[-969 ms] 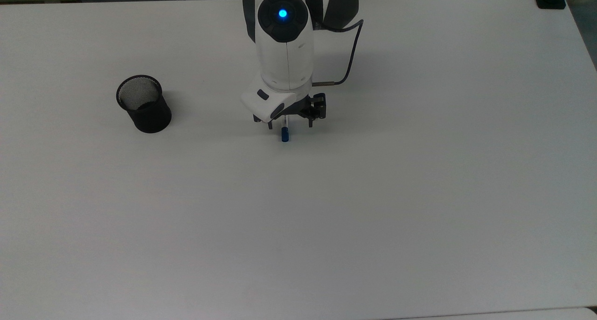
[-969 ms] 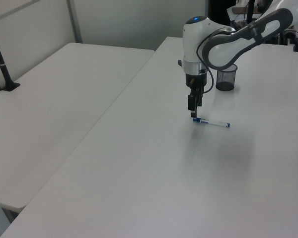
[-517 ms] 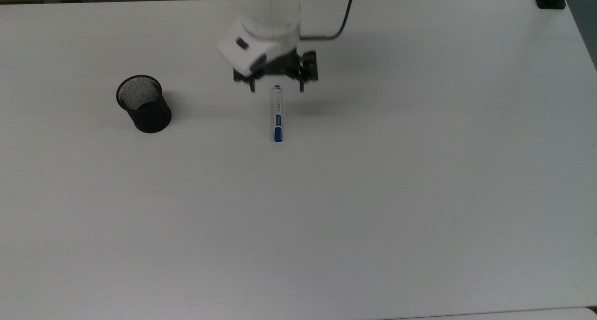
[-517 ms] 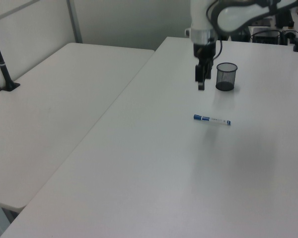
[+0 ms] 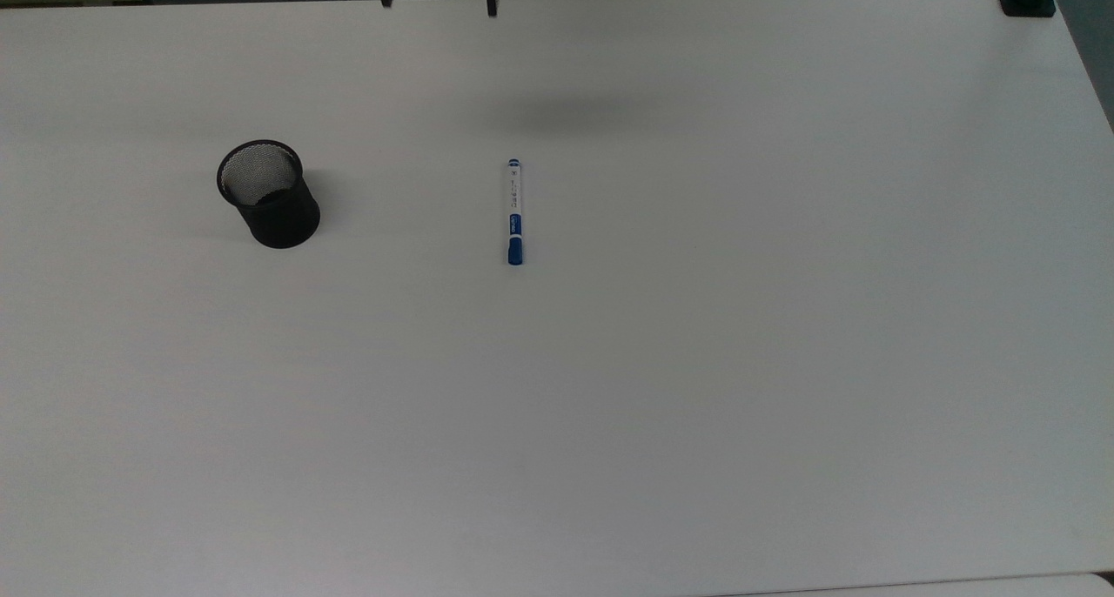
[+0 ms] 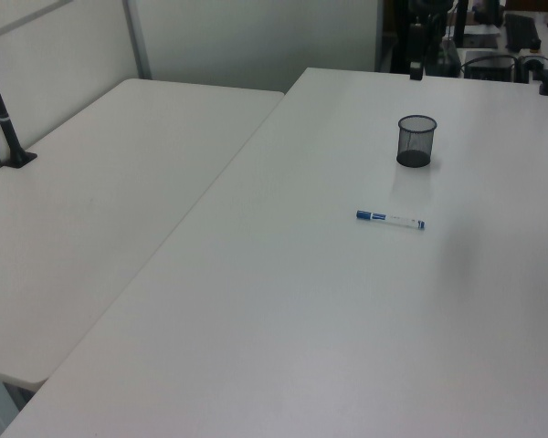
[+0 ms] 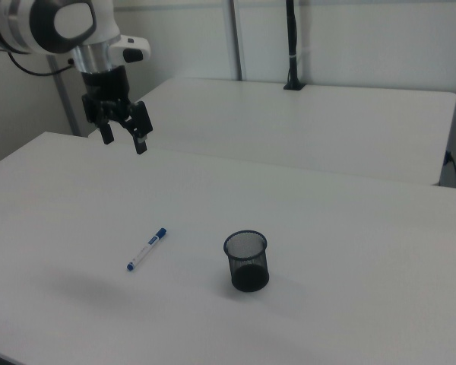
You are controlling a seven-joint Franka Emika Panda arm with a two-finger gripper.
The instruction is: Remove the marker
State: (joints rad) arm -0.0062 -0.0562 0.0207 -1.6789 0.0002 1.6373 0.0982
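White-barrelled marker (image 5: 514, 212) now lies alone on the surface (image 5: 696, 362), well below the risen fingers (image 7: 122, 134), spread and empty; mesh cup (image 5: 269, 194) apart, so removal looks done.

the marker (image 5: 515, 212) lies flat on the table (image 5: 696, 362), well apart from the cup (image 5: 269, 193), which stands to the top view's left. the gripper (image 7: 122, 134) hangs high above the table's far edge.
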